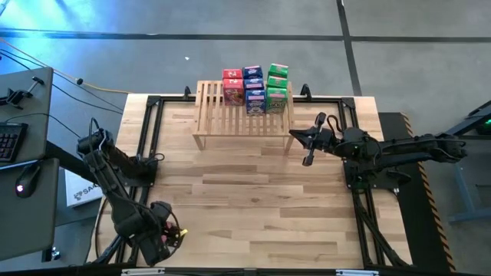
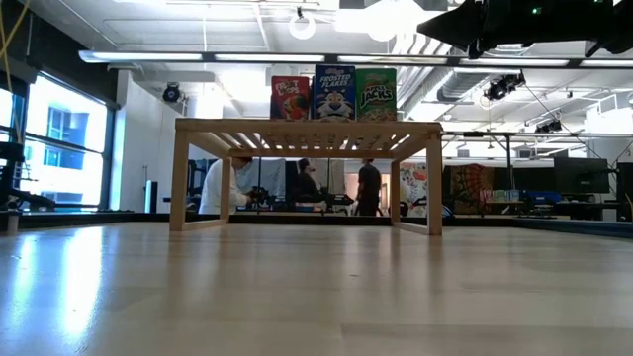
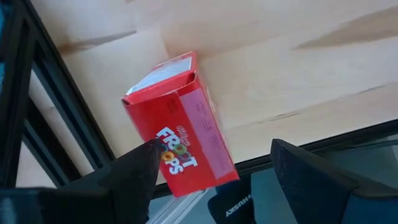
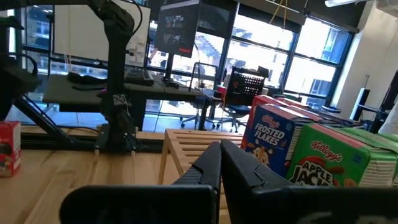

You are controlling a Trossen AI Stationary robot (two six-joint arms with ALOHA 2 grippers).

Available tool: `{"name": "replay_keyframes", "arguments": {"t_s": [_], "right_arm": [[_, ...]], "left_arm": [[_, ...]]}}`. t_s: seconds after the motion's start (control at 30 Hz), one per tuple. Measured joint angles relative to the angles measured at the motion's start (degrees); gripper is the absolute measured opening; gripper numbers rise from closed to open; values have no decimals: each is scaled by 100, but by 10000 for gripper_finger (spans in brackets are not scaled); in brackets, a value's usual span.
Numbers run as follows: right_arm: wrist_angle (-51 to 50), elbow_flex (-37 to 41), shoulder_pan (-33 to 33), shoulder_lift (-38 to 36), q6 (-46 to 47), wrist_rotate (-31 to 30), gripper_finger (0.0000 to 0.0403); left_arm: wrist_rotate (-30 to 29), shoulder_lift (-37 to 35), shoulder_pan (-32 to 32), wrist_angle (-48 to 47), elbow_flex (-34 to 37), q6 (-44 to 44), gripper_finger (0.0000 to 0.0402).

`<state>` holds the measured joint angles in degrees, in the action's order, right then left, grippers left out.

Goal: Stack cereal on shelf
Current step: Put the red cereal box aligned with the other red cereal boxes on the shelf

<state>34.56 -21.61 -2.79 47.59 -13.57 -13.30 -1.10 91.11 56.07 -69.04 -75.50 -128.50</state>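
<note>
Cereal box (image 3: 180, 124) partly hidden behind open left hand (image 3: 211, 171)

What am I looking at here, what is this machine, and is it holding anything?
Two robot arms work at a wooden table. One camera looks down from above, one sits at tabletop height, and one rides on each wrist. Red, blue and green cereal boxes stand on a slatted wooden shelf. The left gripper, at the table's near left corner, is open above a red Froot Loops box, not gripping it. The right gripper waits shut and empty beside the shelf.
</note>
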Motion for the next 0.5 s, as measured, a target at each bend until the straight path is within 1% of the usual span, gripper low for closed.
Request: {"name": "replay_keyframes", "arguments": {"t_s": [0.1,0.27,0.5], "right_arm": [[1,-1,0,0,10,0,0],[6,-2,-2,0,65,0,0],[14,-2,-2,2,67,1,0]], "left_arm": [[23,-11,55,139,135,-100,297],[66,-17,143,127,153,-187,297],[63,-2,34,102,18,73,296]]}}
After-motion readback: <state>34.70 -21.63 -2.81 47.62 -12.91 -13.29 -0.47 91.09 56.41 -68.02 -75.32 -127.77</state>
